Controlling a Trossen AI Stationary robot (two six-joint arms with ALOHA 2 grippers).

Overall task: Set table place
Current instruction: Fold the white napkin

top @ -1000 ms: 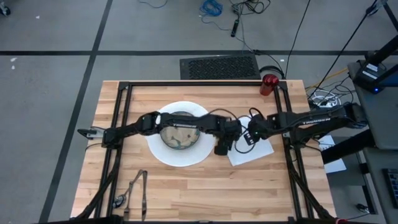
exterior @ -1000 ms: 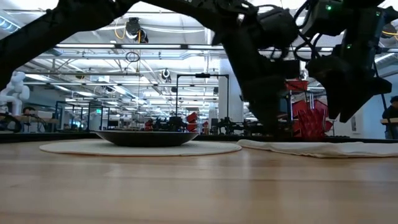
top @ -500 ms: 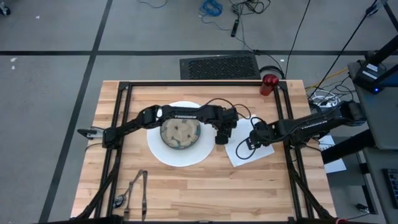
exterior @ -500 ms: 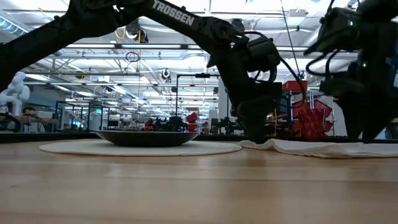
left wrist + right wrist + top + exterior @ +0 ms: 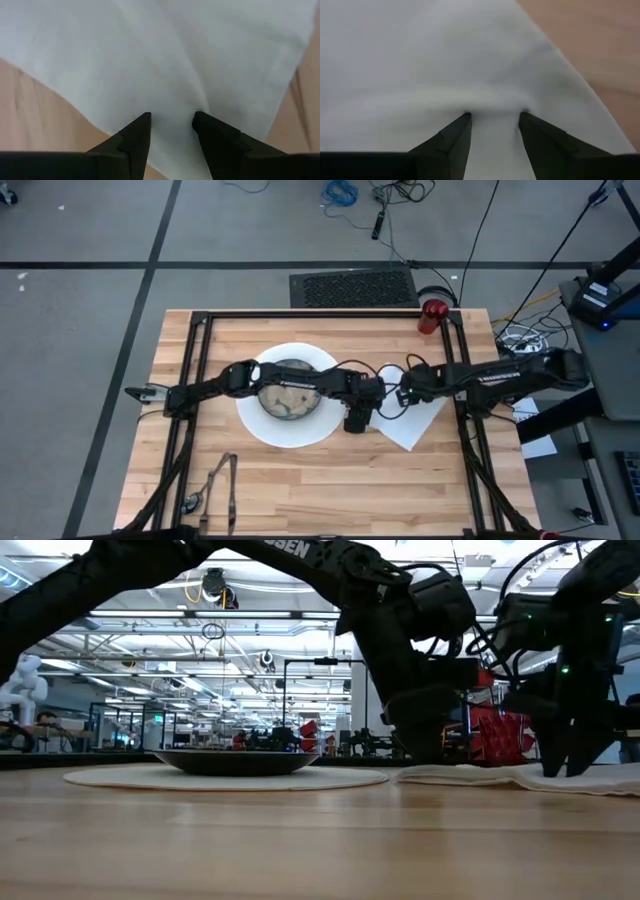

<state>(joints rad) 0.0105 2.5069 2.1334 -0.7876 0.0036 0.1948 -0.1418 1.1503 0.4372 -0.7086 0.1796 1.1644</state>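
Observation:
A white cloth napkin [image 5: 415,420] lies flat on the table [image 5: 330,480], right of the big white plate [image 5: 250,425]. The patterned bowl [image 5: 285,392] sits on that plate. My left gripper [image 5: 357,423] reaches across the plate and stands open, pointing down on the napkin's left edge. My right gripper [image 5: 403,392] stands open on the napkin's far part. The red cup [image 5: 432,315] stands at the table's far right edge. Dark cutlery [image 5: 218,485] lies near the front left. My left gripper has both open fingertips [image 5: 144,120] set down on the napkin close to its left edge [image 5: 100,125], coming from above. A crease [image 5: 200,95] runs off from one tip. The cloth lies on the table. My right gripper has both open fingertips [image 5: 465,120] set down on the napkin's far part from above. A low ridge of cloth [image 5: 490,102] is bunched just ahead of the tips. The napkin lies on the table.
Black frame rails [image 5: 460,380] run along the table's left, right and far sides, and the right rail passes beside the napkin. Bare wood [image 5: 340,490] lies along the near side. A white paper [image 5: 535,440] hangs off the right edge.
My left gripper swung toward the far edge, then came back toward the near edge and down onto the napkin's left edge. My right gripper sank onto the cloth. The napkin's outline has shifted, and a corner now points toward the near edge.

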